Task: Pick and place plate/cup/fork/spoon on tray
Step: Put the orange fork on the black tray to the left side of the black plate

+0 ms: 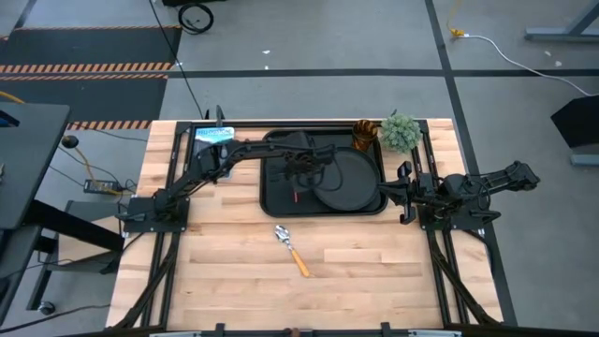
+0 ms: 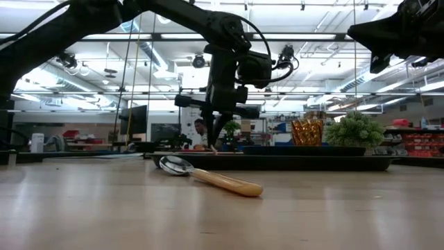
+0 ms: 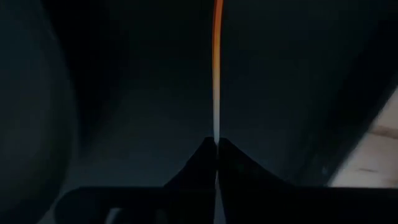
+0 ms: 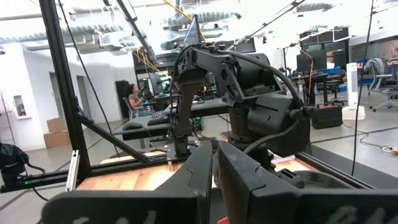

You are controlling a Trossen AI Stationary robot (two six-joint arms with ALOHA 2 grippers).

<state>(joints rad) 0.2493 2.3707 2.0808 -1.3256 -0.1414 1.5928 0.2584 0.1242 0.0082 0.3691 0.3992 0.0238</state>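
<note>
The left end effector point(image 1: 298, 184) is down in the tray point(image 1: 277, 201), pinched tight on the fork point(image 3: 216, 74). The spoon point(image 1: 291, 248) lies on the counter point(image 1: 234, 271) in front of the tray. The plate point(image 1: 351, 183) and cup point(image 1: 364, 134) are in the tray. The right end effector point(image 1: 404, 194) waits beside the tray, fingers together.

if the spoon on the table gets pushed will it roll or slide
The spoon would probably slide and pivot rather than roll: it lies flat on bare wood, and its rounded bowl would likely swing it round. It looks small and light, so easily nudged.
</note>
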